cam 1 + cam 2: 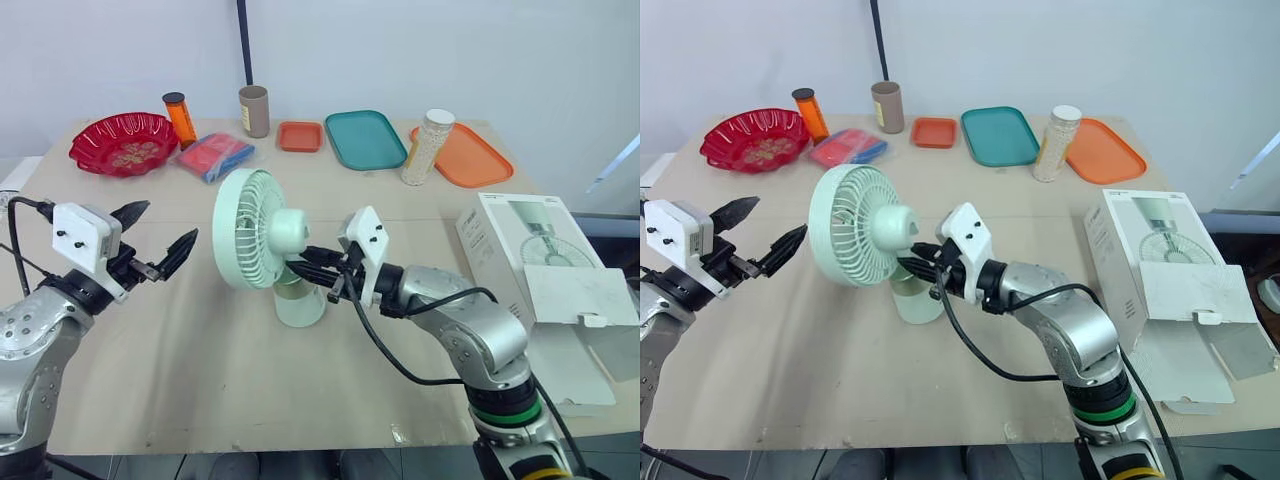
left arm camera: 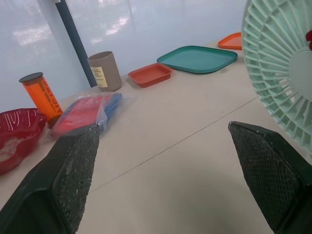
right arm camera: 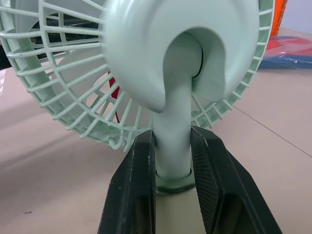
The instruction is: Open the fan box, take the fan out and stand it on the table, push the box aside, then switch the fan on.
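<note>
1. Right claw (image 1: 318, 268) pinches the fan (image 1: 262, 228) by its thin stem (image 3: 173, 117), just above the round base (image 1: 300, 305), with fingers (image 3: 134, 185) pressed against both sides.
2. Left claw (image 1: 160, 228) hangs spread and empty, left of the grille (image 1: 238, 205) and apart from it.
3. Upright at mid-bench (image 1: 200, 370) stands the fan; the box (image 1: 500, 235) lies open on the right side, flap (image 1: 580, 295) toward the near edge.
4. Likely risk: the big head over a small base could topple if the claw drags sideways on letting go.
5. With the box so close to the right edge, a hard shove could send it off.
</note>
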